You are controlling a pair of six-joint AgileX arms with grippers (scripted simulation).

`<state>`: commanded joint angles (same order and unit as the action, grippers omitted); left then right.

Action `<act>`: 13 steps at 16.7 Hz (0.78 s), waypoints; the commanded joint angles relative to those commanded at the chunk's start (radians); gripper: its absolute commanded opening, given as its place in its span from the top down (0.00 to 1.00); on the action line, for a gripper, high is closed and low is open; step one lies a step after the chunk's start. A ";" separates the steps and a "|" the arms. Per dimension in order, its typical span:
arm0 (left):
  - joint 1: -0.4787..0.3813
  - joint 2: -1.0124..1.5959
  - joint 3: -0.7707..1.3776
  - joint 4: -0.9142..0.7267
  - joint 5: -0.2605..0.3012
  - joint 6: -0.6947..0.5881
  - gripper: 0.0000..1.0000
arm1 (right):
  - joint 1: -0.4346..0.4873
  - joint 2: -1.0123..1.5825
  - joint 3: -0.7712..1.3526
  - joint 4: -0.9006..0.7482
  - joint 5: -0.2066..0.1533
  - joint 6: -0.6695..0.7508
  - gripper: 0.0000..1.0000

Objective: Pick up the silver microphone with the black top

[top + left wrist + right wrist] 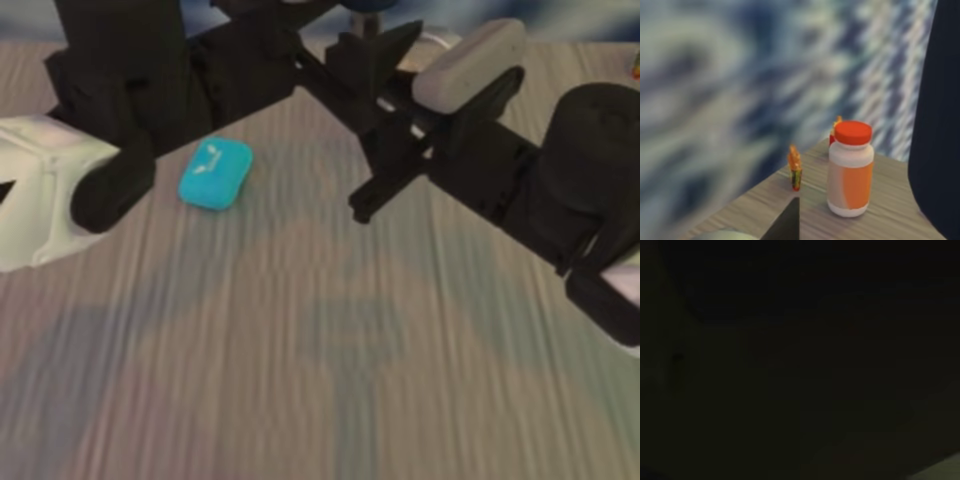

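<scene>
A light grey rounded part of my right arm lies slantwise, raised above the back of the table on the right. The silver microphone cannot be made out in the top view. My left arm reaches from the back left, and its gripper (378,58) sits just left of that grey part. My right arm comes in from the right, and its gripper (385,175) ends near the table's middle. In the left wrist view a pale rounded edge (725,235) lies low, beside a dark gripper part. The right wrist view is dark.
A teal rounded block (216,172) lies on the wooden table left of centre. A white bottle with an orange cap (850,170) and a small orange-topped item (795,172) stand near the table's far corner. A dark arm part (940,125) fills one side of the left wrist view.
</scene>
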<state>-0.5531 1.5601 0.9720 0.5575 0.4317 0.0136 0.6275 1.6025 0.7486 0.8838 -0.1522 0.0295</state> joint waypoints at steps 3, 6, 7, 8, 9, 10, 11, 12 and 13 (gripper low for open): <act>0.000 0.000 0.000 0.000 0.000 0.000 0.68 | 0.000 0.000 0.000 0.000 0.000 0.000 1.00; 0.000 0.000 0.000 0.000 0.000 0.000 0.90 | 0.000 0.000 0.000 0.000 0.000 0.000 1.00; 0.000 0.000 0.000 0.000 0.000 0.000 0.98 | 0.000 0.000 0.000 0.000 0.000 0.000 1.00; 0.000 0.000 0.000 0.000 0.000 0.000 1.00 | 0.000 0.000 0.000 0.000 0.000 0.000 1.00; 0.000 0.000 0.000 0.000 0.000 0.000 1.00 | 0.000 0.000 0.000 0.000 0.000 0.000 1.00; 0.000 0.000 0.000 0.000 0.000 0.000 1.00 | 0.000 0.000 0.000 0.000 0.000 0.000 1.00; 0.000 0.000 0.000 0.000 0.000 0.000 1.00 | 0.000 0.000 0.000 0.000 0.000 0.000 1.00; 0.000 0.000 0.000 0.000 0.000 0.000 1.00 | 0.000 0.000 0.000 0.000 0.000 0.000 1.00; 0.000 0.000 0.000 0.000 0.000 0.000 1.00 | 0.000 0.000 0.000 0.000 0.000 0.000 1.00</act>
<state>-0.5531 1.5601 0.9720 0.5575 0.4317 0.0136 0.6275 1.6025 0.7486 0.8838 -0.1522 0.0295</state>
